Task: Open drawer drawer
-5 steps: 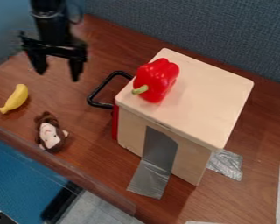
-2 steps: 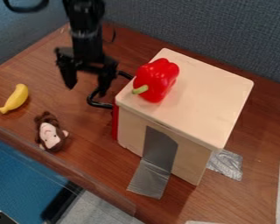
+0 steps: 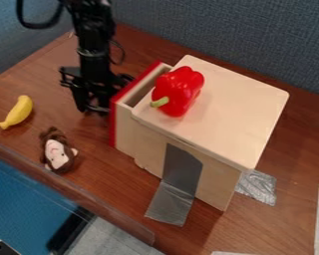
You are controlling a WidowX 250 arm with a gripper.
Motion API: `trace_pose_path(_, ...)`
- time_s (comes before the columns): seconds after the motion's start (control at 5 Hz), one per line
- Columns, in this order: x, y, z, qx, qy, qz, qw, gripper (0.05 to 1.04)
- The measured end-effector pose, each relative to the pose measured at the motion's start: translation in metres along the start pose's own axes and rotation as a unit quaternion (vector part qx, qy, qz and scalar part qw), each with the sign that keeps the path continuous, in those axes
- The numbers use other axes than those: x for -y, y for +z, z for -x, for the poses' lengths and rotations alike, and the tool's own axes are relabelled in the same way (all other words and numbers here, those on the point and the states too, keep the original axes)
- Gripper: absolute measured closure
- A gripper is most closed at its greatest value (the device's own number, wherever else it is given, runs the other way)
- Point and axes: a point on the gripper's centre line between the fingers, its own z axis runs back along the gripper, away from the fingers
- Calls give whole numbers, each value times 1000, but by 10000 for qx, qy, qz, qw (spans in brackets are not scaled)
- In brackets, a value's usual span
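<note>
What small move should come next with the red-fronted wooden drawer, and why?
I'd probably ease the black robot gripper slightly away from the pale wooden cabinet to open the drawer wider: it shows only a narrow opening past the cabinet's top, and the gripper sits at its front.

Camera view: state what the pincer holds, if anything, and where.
The pincer is at the black handle of the drawer, but whether it grips that handle cannot be told.
</note>
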Motion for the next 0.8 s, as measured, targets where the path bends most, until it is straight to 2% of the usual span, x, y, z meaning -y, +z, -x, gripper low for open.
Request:
trace_pose_path(0.2,-24,5,-8,60,142,-61,9999,829)
trace_pose_path(0.4,-34,6,-16,60,159,-98,9998,799)
trace_pose_path(0.6,-59,10,-25,168,599,-100,9980,685)
trace_pose_path(0.8,-68,13,-26,189,614,-156,9978,380)
